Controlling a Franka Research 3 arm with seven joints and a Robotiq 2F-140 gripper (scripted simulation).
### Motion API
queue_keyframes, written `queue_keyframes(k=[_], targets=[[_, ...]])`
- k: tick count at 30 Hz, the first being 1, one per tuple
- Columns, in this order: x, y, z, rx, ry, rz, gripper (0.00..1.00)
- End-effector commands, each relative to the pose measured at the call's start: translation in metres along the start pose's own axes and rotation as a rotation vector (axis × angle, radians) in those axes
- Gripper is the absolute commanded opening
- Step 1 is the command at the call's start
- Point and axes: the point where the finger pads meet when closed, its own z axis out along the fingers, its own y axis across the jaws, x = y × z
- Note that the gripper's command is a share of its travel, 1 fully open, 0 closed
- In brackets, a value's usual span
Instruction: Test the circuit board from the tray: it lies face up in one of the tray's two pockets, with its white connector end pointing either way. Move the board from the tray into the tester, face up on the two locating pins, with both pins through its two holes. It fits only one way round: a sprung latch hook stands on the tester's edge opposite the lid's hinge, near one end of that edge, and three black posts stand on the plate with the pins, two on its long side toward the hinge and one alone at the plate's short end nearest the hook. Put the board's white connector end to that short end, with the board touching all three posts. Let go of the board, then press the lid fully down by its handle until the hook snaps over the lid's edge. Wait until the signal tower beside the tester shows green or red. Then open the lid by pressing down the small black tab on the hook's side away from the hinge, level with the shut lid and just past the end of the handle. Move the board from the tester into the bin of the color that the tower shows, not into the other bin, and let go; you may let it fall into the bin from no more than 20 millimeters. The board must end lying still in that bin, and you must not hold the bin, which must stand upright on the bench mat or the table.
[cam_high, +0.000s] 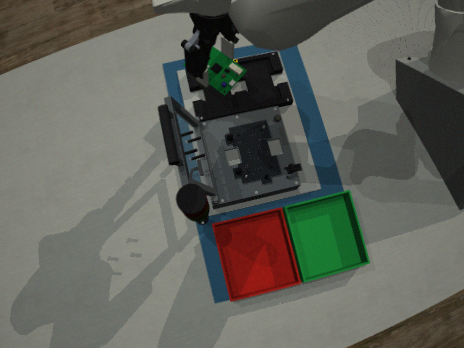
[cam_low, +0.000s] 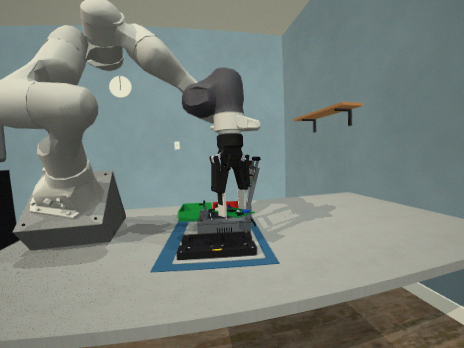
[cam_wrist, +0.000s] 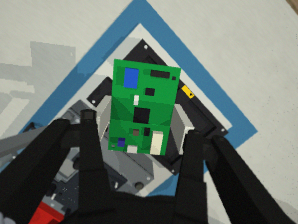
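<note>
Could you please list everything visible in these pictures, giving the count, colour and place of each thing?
circuit board: one, green, held above the tray
tray: one, black, far end of the mat
tester: one, grey and black, mid mat, lid open
signal tower: one, black, beside the tester
bins: two, red and green, side by side, near end
mat: one, blue-bordered, on the grey table
shelf: one, wooden, on the wall
clock: one, white, on the wall
arm: one, white, on a grey base
pincer: one, black, shut on the board
</note>
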Motion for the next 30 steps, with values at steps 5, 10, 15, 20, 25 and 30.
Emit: queue_keyframes(k=[5,10,15,20,25,30], targets=[[-0.0044,-0.0016,-0.0008,0.002,-0.015,0.246,0.46],[-0.0044,-0.0016,-0.0008,0.002,-0.015,0.325,0.46],[-0.0044,-0.0016,-0.0008,0.001,-0.015,0.419,0.46],[-0.0044,-0.0016,-0.0008,0.000,-0.015,0.514,0.46],[-0.0044,-0.0016,-0.0008,0.000,-0.015,0.583,0.46],[-0.0044,-0.0016,-0.0008,0.000,-0.015,0.613,0.46]])
